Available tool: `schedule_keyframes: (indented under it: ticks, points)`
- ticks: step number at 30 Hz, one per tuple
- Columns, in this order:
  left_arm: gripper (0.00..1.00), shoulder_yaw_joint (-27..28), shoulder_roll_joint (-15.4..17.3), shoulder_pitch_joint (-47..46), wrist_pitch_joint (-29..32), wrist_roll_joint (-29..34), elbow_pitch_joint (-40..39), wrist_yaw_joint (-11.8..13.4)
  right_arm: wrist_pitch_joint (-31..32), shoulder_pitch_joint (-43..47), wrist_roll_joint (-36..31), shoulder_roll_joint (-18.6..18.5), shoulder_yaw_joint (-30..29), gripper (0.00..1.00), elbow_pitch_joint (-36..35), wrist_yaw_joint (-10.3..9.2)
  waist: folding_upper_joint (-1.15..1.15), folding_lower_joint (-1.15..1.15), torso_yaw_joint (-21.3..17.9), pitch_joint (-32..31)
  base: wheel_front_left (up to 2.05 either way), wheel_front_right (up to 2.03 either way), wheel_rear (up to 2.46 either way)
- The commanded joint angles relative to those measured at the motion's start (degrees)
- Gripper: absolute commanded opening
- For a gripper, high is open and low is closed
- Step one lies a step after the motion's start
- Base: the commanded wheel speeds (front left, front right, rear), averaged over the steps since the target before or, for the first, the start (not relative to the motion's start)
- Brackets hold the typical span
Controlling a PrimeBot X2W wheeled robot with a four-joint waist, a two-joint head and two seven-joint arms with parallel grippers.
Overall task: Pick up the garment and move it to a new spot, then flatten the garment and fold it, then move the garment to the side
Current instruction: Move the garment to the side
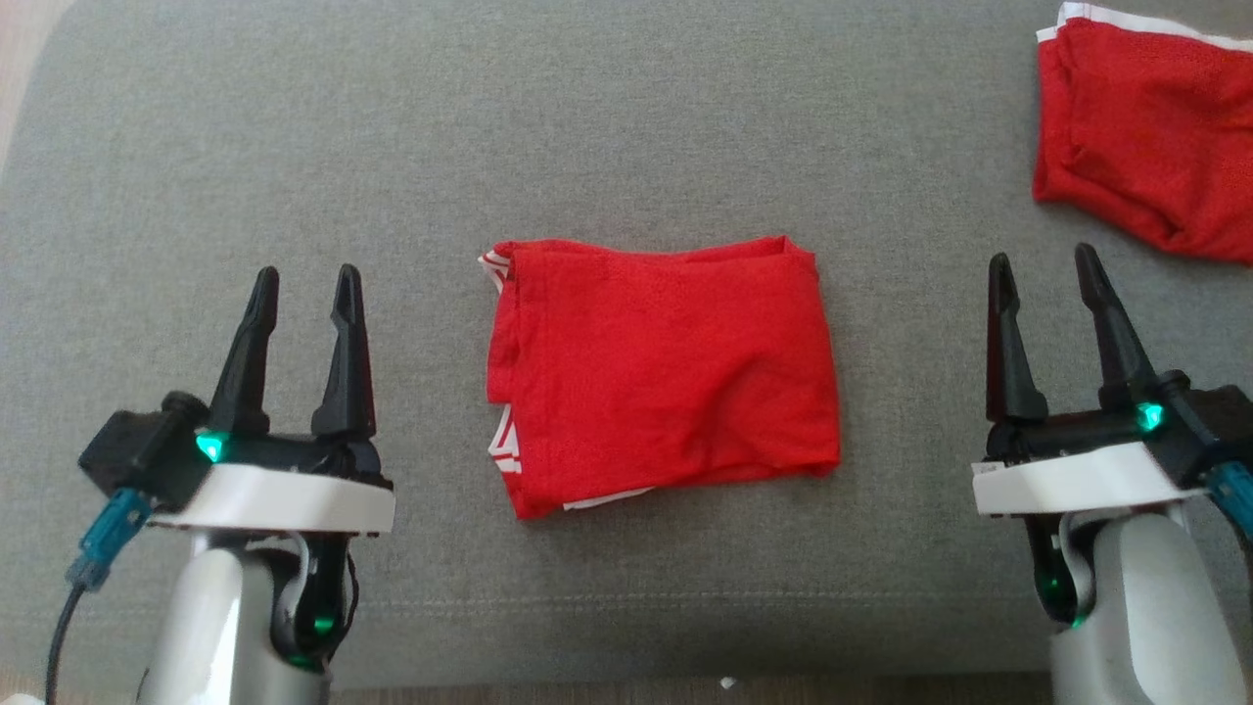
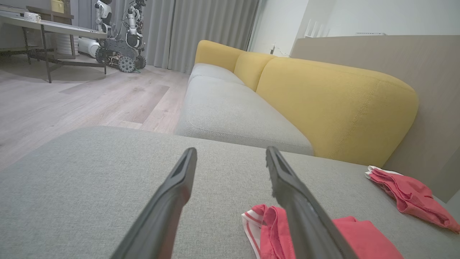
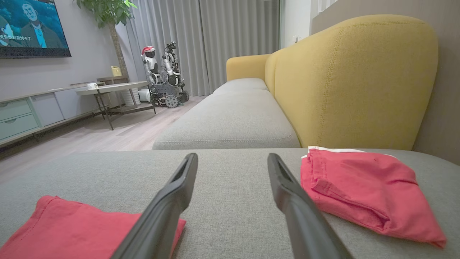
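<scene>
1. Both grippers are hovering over the grey sofa cushion (image 1: 626, 127): left gripper (image 1: 306, 274) and right gripper (image 1: 1042, 257), each spreading its jaws wide and holding nothing.
2. Folded red garment (image 1: 666, 377) is lying between them, touching neither.
3. Second red garment (image 1: 1145, 137) is resting beyond the right gripper.

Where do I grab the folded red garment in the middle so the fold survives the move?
The folded red garment lies flat between the open left gripper and right gripper, loose white-trimmed layers at its left edge. Probably pinch all layers at both side edges, each gripper coming from its own side.
</scene>
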Motion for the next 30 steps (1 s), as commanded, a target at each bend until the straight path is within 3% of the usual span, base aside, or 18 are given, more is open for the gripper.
schedule_keyframes:
  ticks: [1,10,18,30]
  points:
    - [1.0,1.8,0.3,-1.3,-0.7,-0.2,-1.8,0.2,-0.6,-0.9,0.0,0.6,1.4,1.0,-1.7,-0.04,0.0,0.0,0.0,0.0,0.0,0.0,0.0]
    - [1.0,1.5,0.3,-1.6,-0.7,-0.5,-1.6,0.2,-0.6,-0.9,0.7,0.7,1.9,1.0,-0.4,-0.04,0.0,0.0,-0.1,0.3,0.0,0.0,0.0]
    - [1.0,1.0,0.3,-2.3,-0.7,-0.7,-1.5,0.2,5.4,-2.4,7.0,0.7,10.7,1.0,6.7,-0.04,0.0,0.0,0.5,1.4,0.0,0.0,0.0]
    - [1.0,0.5,0.3,-3.5,-0.7,-1.3,-1.6,0.2,12.0,-6.9,12.4,0.8,13.5,1.0,15.9,-0.04,0.0,0.0,2.6,4.0,0.0,0.0,0.0]
